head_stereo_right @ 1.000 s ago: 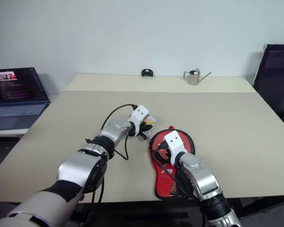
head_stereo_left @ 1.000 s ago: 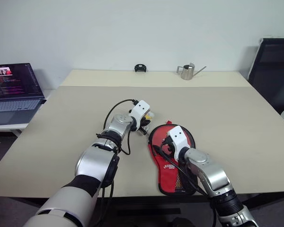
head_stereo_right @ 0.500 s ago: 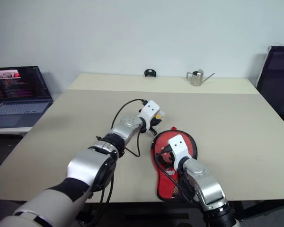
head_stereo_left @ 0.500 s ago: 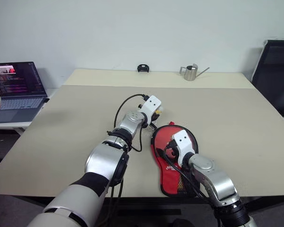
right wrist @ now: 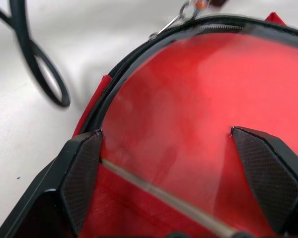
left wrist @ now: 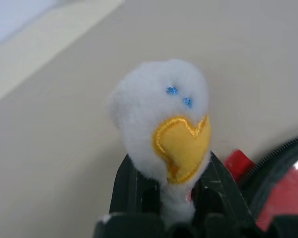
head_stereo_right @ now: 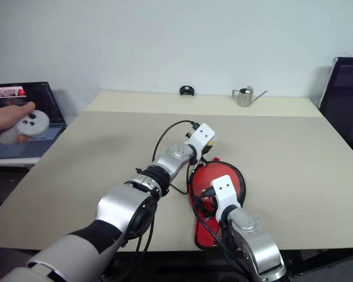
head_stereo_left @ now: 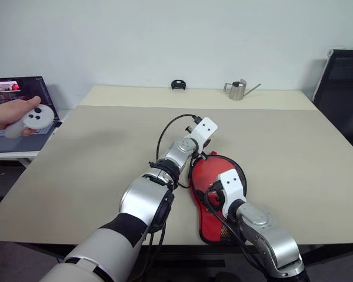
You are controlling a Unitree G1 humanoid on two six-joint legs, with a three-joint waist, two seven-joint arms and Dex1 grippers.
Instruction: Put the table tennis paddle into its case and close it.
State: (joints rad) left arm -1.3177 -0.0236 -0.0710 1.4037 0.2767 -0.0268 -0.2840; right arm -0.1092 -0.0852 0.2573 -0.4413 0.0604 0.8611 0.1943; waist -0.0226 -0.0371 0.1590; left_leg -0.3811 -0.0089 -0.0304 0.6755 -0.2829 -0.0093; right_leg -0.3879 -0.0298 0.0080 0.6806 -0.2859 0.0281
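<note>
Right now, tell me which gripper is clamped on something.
The left gripper: its fingers pinch a small white plush duck. The right gripper hangs wide open over the red case.

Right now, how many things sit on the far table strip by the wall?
2: a small black object near the middle, and a metal watering can to its right. None looks hidden.

Office, laptop (head_stereo_left: 20,114), desk (head_stereo_left: 294,141), office chair (head_stereo_left: 341,88)

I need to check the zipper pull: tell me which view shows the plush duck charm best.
The left wrist view: the plush duck charm faces the camera close up, pinched in the shut left gripper beside the case. The eye views give just a small pale spot past that gripper.
</note>
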